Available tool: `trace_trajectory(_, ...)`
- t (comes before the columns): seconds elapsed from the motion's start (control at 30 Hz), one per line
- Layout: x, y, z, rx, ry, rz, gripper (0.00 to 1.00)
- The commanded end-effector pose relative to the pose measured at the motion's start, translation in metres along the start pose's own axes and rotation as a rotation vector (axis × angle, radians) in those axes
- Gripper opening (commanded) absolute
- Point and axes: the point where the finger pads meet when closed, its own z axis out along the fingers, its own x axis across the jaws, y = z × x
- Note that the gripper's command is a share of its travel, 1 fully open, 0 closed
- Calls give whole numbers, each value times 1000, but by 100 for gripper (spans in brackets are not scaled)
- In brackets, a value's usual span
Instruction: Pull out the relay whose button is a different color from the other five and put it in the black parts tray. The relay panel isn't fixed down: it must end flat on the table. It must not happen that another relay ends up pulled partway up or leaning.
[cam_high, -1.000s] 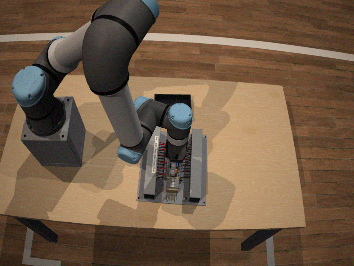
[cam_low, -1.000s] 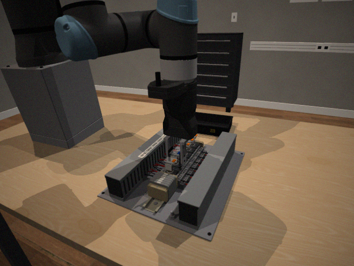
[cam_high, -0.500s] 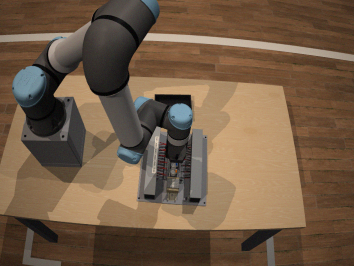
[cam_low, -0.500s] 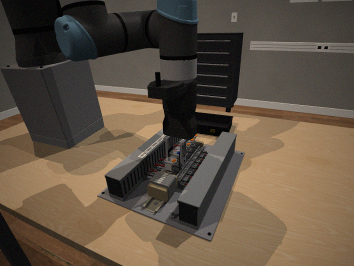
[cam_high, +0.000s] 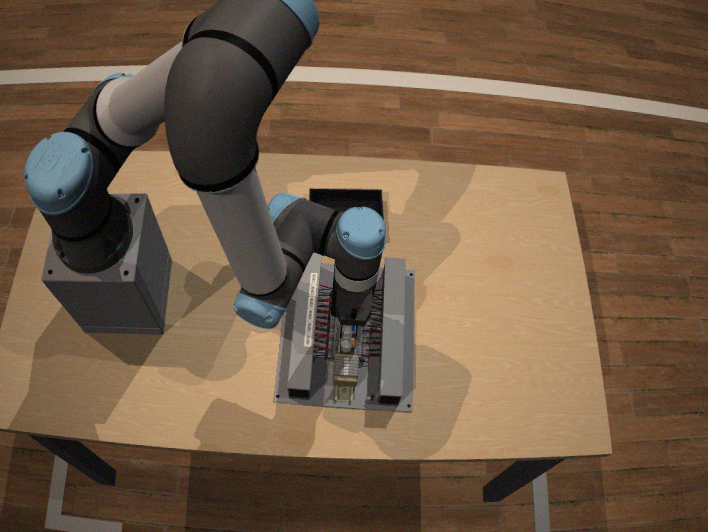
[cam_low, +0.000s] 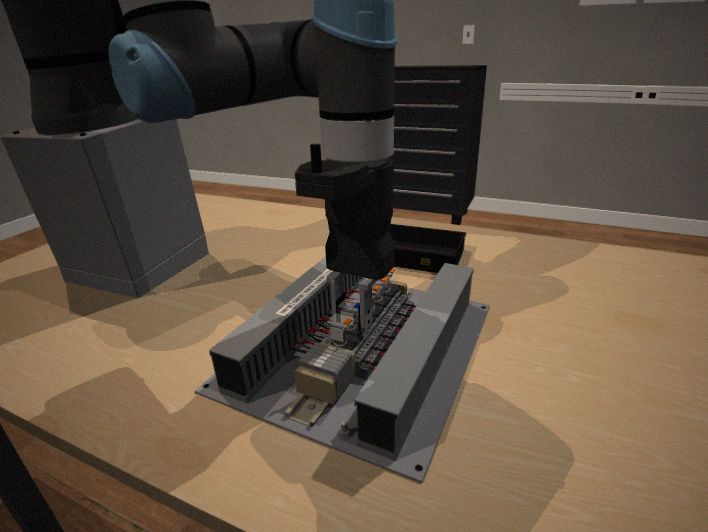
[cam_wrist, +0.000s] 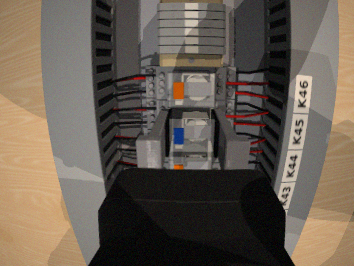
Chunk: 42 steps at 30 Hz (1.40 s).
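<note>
"Where is the relay with the blue button (cam_high: 347, 330) (cam_low: 353, 306) (cam_wrist: 195, 145)?"

"In its row on the panel (cam_high: 409, 343) (cam_low: 457, 374) (cam_wrist: 127, 35). The hand (cam_high: 349, 326) (cam_low: 350, 323) (cam_wrist: 191, 123) grips it, one finger on each side."

"And the panel?"

"It lies flat on the pale wood tabletop (cam_high: 503, 320) (cam_low: 618, 388) (cam_wrist: 20, 155), with big shadows around it. The black tray (cam_high: 345, 189) (cam_low: 441, 257) sits near its far end."

"What is in the room?"

"A brown wood floor (cam_high: 532, 143) with white lines, a gray wall (cam_low: 572, 154) and dark drawers (cam_low: 426, 140)."

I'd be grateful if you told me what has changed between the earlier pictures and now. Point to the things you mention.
Nothing has visibly changed: the arm (cam_high: 217, 114) (cam_low: 356, 80), relay panel (cam_high: 408, 343) (cam_low: 457, 354) (cam_wrist: 67, 120) and black parts tray (cam_high: 345, 197) (cam_low: 413, 259) are as they were. The gripper (cam_high: 348, 328) (cam_low: 350, 323) (cam_wrist: 191, 123) has its fingers astride the blue-buttoned relay (cam_high: 347, 331) (cam_low: 354, 310) (cam_wrist: 194, 140); whether they have tightened, I cannot tell.
</note>
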Motion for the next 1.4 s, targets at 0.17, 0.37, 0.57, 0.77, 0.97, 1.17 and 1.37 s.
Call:
trace_trajectory(0.17,-2,-1,-4,1,-4,1,0)
trace_trajectory(0.37,-2,-1,-8,1,-4,1,0)
trace_trajectory(0.57,-2,-1,-14,1,-4,1,0)
trace_trajectory(0.77,-2,-1,-21,1,-4,1,0)
trace_trajectory(0.97,-2,-1,-32,1,-4,1,0)
trace_trajectory(1.17,-2,-1,-39,1,-4,1,0)
trace_trajectory(1.37,-2,-1,-50,1,-4,1,0)
